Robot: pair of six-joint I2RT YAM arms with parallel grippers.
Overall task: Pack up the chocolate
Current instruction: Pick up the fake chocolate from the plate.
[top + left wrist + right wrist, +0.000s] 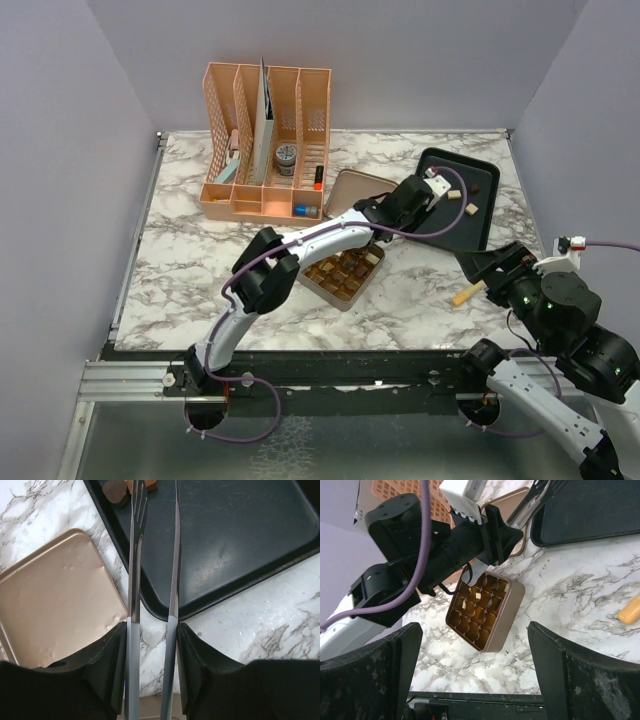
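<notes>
So we're on the pick-up step: our left hand point(152, 650) is clamped on the tongs point(136, 555), tips apart and empty, over the black tray point(240, 545) just beyond the gold tin point(511, 611). Chocolate point(116, 491) lies on that tray, with more already in the tin. Meanwhile our right hand point(475, 672) hangs wide apart and empty, near the tin's right. Next we'd need to straddle one piece and squeeze gently.

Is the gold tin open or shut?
Open. The tin shows its compartments from above, and its lid lies apart, beside the tray.
</notes>
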